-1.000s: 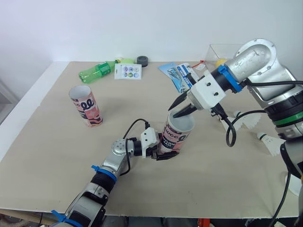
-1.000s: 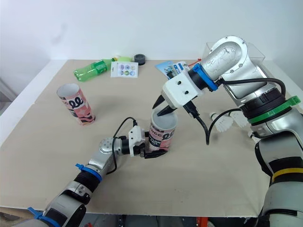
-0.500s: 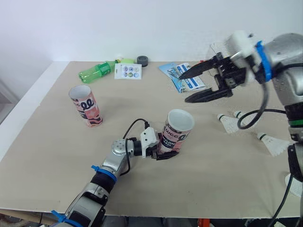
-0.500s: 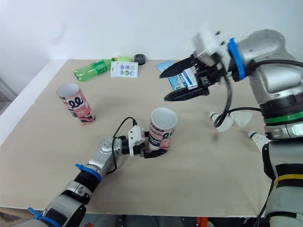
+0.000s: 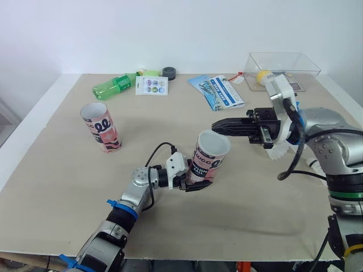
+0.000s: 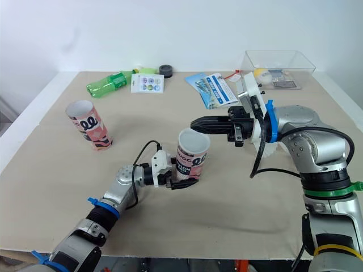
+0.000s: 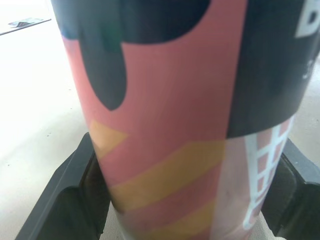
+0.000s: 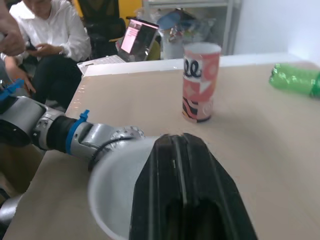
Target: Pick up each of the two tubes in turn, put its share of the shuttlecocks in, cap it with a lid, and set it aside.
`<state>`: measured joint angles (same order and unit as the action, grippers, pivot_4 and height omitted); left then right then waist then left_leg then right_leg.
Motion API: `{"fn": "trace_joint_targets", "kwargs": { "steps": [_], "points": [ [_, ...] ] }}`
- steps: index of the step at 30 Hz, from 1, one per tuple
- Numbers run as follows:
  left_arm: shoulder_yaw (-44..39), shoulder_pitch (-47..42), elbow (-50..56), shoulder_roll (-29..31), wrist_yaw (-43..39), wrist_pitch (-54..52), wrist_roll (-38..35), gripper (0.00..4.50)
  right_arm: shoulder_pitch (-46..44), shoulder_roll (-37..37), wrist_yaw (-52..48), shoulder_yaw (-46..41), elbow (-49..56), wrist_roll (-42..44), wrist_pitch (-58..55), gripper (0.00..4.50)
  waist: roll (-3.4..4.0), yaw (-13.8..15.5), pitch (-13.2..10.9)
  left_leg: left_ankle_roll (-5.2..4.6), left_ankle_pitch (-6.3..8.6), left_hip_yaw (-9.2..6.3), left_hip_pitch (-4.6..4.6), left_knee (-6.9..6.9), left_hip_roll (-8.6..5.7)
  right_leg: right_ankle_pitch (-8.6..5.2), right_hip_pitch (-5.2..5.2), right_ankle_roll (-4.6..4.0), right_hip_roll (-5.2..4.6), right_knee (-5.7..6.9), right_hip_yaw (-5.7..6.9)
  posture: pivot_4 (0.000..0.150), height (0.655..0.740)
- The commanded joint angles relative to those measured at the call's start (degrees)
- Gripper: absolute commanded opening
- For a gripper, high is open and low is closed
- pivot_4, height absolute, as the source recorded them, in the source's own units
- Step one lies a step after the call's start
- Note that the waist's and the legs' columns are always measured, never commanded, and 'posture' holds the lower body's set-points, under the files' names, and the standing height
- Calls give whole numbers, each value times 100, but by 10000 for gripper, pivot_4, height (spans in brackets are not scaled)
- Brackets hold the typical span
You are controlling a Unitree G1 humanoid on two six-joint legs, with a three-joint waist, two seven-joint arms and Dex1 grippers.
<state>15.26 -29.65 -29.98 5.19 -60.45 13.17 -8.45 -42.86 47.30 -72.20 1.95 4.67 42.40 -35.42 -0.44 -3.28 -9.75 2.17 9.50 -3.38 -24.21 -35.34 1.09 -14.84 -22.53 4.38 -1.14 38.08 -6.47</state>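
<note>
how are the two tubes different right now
The near tube is clamped in the left gripper; the far tube stands free on the table. The near tube has the shut right gripper just by its mouth; no gripper is by the far tube. Shared: both are pink printed tubes, though only the far one is open-topped with no lid on.
</note>
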Motion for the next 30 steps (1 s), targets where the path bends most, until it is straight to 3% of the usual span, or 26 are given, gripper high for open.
{"fn": "trace_joint_targets", "kwargs": {
  "steps": [1,30],
  "points": [
    [6,189,-166,127,10,-163,69,34897,-8,165,-232,-5,276,-159,25,224,0,0,0,0,0,0,0,0,0,-2,0,-3,0,0,0,1500,7400],
    [61,140,-116,-49,144,-99,71,34897,-1138,-91,-779,1884,-257,-2596,156,224,2,-5,14,2,1,2,15,0,6,-14,9,-27,2,-1,2,1500,7400]
  ]
}}
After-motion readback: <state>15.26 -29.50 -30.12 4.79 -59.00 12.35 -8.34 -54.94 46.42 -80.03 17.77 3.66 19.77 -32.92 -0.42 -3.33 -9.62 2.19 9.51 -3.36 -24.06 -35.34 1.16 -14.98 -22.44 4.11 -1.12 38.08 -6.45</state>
